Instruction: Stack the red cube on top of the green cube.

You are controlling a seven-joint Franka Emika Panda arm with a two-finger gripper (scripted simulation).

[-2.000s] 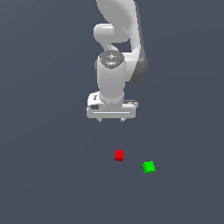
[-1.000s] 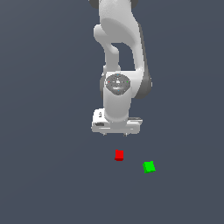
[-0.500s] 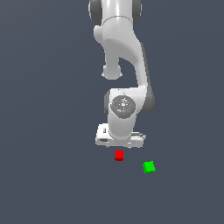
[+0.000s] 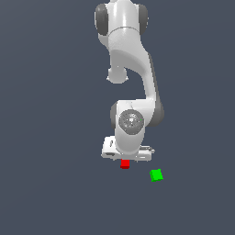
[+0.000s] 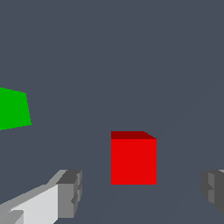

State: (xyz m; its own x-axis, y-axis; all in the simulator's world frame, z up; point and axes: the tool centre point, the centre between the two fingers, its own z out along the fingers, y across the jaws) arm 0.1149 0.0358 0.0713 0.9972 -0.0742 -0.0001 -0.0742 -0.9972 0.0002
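Jaws apart, flanking red cube [image 5: 133, 159]; contact prob. none

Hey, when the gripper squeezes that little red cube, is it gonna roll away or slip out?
Rolling looks unlikely: the red cube has flat faces and sits squarely on the floor. It will probably stay stiff when squeezed, since its edges look sharp and solid. Slipping seems a small risk, as it sits between the open gripper fingers, though its plain smooth faces may offer little friction.
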